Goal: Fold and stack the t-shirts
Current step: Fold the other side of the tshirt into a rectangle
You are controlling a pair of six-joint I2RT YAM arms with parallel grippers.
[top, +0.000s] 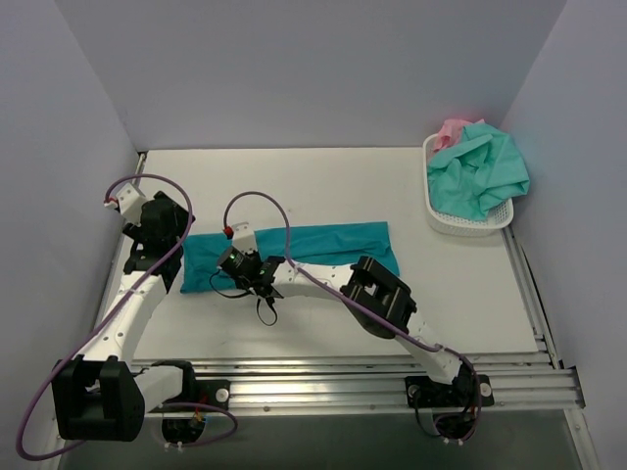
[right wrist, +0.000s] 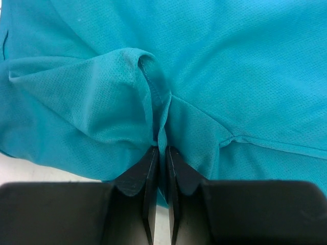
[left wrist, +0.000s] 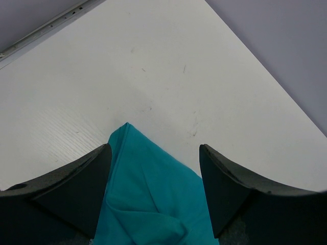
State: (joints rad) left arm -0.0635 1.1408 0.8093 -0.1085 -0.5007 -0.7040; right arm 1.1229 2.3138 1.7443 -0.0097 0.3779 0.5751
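1. Your right pincer (right wrist: 160, 148) is closed tight on a raised fold of the deep teal-blue short-sleeved cloth t-shirt (right wrist: 245, 76). The pinched ridge, which carries a stitched hem, rises from between the two black fingers (right wrist: 137, 176).
2. Your left pincer (left wrist: 154, 153) stands wide open and grips nothing. A pointed corner of the teal shirt lies below the gap between its fingers.
3. The teal shirt lies as a long folded band across the middle of the white tabletop (top: 294, 186), with its left end beneath the left pincer.
4. In the far right corner, a white perforated plastic basket (top: 487, 223) holds a crumpled mint-green t-shirt (top: 480, 176) that spills over the rim. A pink t-shirt (top: 453, 129) sits behind it. Both are well apart from the teal shirt.
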